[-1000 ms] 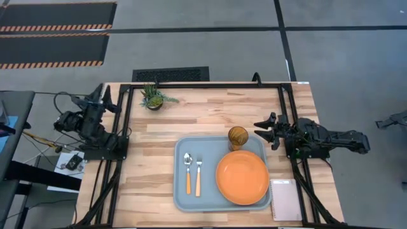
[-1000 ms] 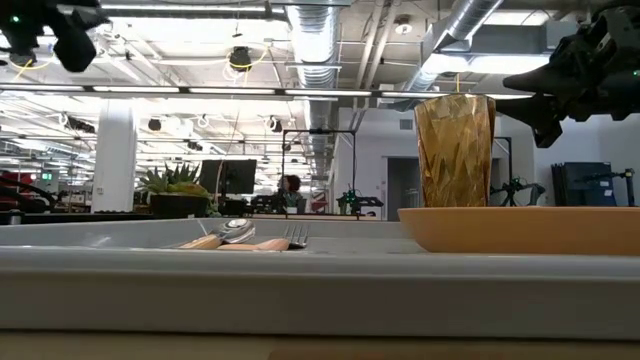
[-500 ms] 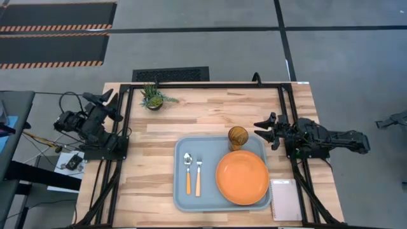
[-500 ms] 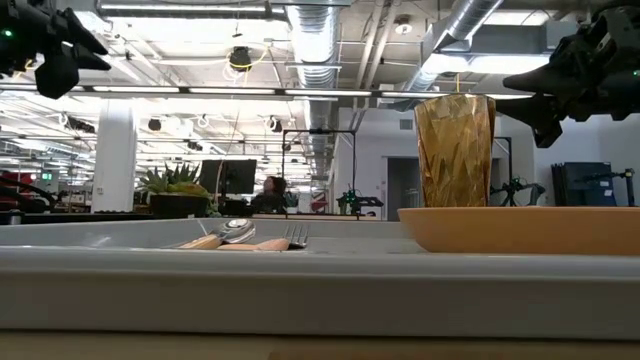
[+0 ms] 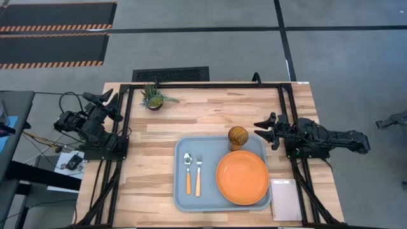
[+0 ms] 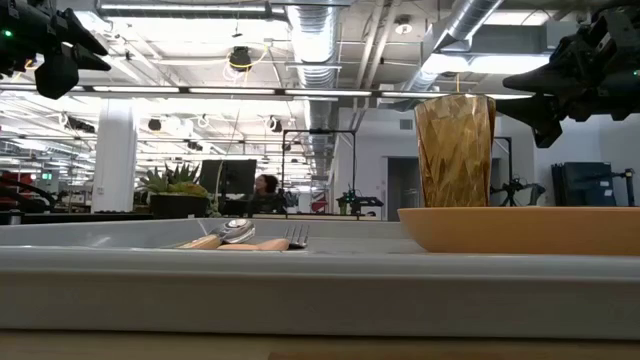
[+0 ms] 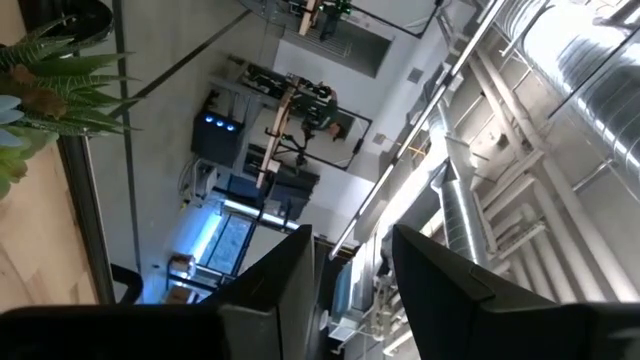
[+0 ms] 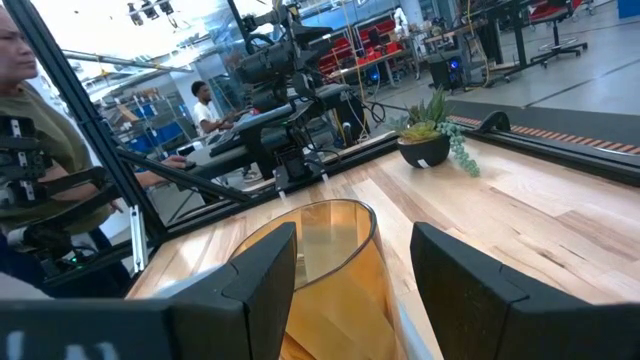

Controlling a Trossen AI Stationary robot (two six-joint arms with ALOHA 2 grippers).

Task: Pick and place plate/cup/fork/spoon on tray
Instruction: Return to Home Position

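The light blue-grey tray (image 5: 181,191) lies on the wooden table. On it lie the orange plate (image 5: 242,177), the spoon (image 5: 188,172) and the fork (image 5: 198,175), side by side. The amber cup (image 5: 238,136) stands upright on the tray's far right corner; it also shows in the right wrist view (image 8: 325,255) and the low view (image 6: 455,150). My right gripper (image 5: 264,130) is open and empty, just right of the cup. My left gripper (image 5: 107,103) is open and empty, raised over the table's left edge.
A small potted green plant (image 5: 152,97) stands at the table's far left. A white spiral notepad (image 5: 285,199) lies right of the tray at the near edge. Bare wood shows left of the tray. People show in the room beyond the table.
My left gripper has swung a little toward the table's right and downward, then kept still. My right gripper and the things on the tray have stayed where they were.
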